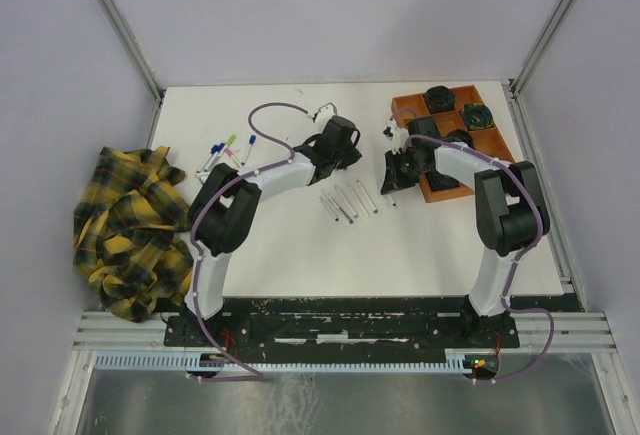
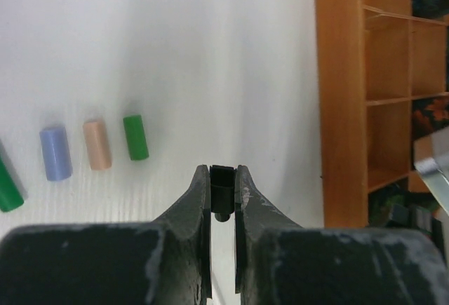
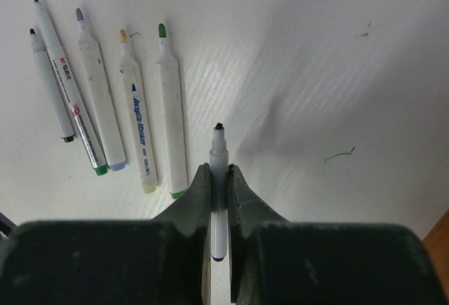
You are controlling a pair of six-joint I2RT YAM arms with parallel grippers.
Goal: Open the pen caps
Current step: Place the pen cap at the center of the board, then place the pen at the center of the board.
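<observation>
Lying on the worktop left of the left claw: blue cap, peach cap, green cap, apparently set aside as done. Left claw pinches a black cap. Left of the right claw, uncapped pens; it clamps the bared barrel.

White arm links, black joints, lilac cables, scuffed dark fingers.

Top view: I get bright, even light from above; the table nearly washes out, and shadows are faint.
Left wrist: caps look soft; the table greys toward 3 o'clock; left gripper at 6 o'clock is dark and blurred.
Right wrist: pens read crisp; a soft shadow lies toward 3 o'clock; right gripper blurs at 6 o'clock.
</observation>
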